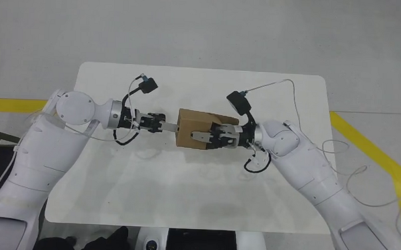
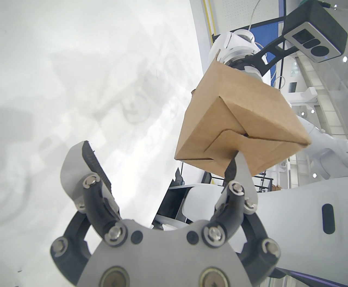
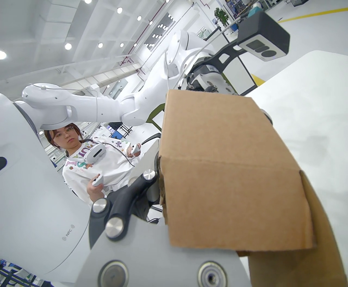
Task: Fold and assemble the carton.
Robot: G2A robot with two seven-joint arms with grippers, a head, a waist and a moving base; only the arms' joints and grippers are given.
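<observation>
Now, over the middle of the white table [image 1: 185,197], the right gripper [image 1: 201,135] is clamped on the brown carton [image 1: 189,123], one finger lying along its top face. In the right wrist view the carton sits hard against the gripper's base, with a loose flap [image 3: 304,261] hanging at that end. The opposite end is folded shut, its flaps interlocked. Just beyond it, the left gripper [image 2: 163,157] stands with jaws spread wide, and the tip of one of its fingers [image 2: 240,169] touches the closed end while the other is well apart from the carton. Farther out, a yellow line [image 1: 8,105] runs along the grey floor.
</observation>
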